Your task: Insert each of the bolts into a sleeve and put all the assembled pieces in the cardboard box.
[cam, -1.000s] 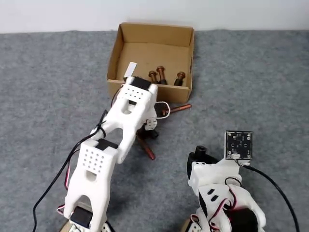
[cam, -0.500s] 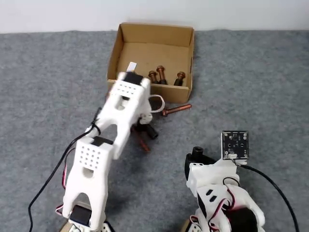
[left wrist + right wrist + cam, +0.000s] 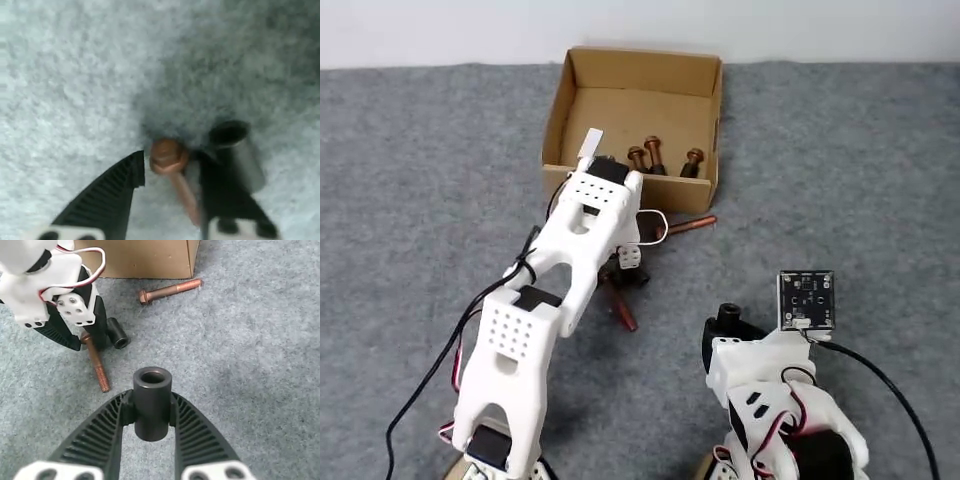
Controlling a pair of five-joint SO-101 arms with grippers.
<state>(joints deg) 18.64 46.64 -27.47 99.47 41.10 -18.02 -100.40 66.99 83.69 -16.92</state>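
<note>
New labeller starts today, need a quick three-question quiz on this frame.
1. True or false: the right claw holds a sleeve upright.
2. The bolt nearest the box lies: A) inside it; B) on the mat just in front of it; C) in the right claw.
3. How many assembled pieces are in the box?

Key: 1 true; 2 B; 3 three.
</note>
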